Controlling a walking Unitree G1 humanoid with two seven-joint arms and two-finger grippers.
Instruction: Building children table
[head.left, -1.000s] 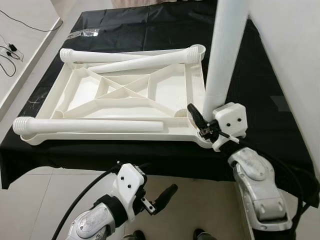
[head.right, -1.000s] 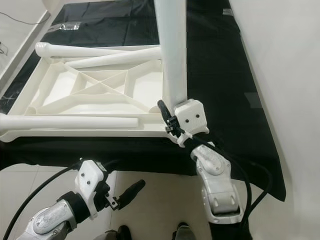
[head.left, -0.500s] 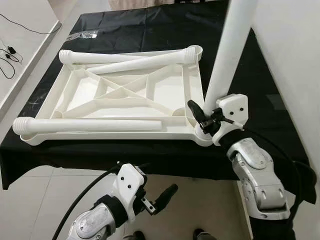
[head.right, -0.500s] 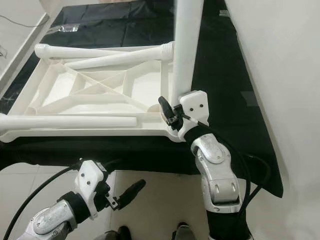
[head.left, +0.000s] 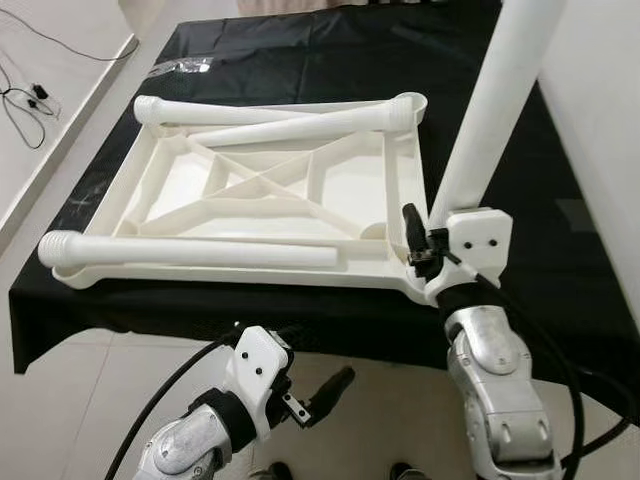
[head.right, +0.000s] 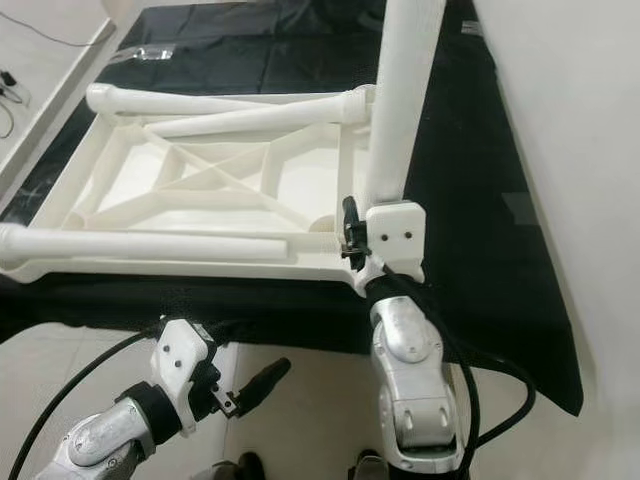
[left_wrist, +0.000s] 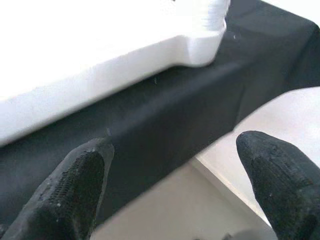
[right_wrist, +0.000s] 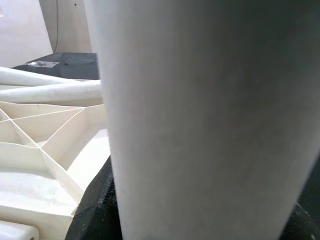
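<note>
At the worktop's near right corner, a white plastic tubular leg (head.left: 490, 120) is being gripped by the right pincer (head.left: 428, 250) and stood in the upturned white ribbed tabletop's (head.left: 270, 190) corner socket; it should be kept plumb while being pressed. The left pincer (head.left: 318, 395) is being held released in front of the edge.

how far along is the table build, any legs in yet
Early stage. The white tabletop lies upside down on the black cloth, ribs up. In hand: the right claw grips one leg, standing it at the near right corner; whether it is seated I cannot tell. Left to do: three legs lie loose on the tabletop. The left claw hangs open in front of the table edge.
</note>
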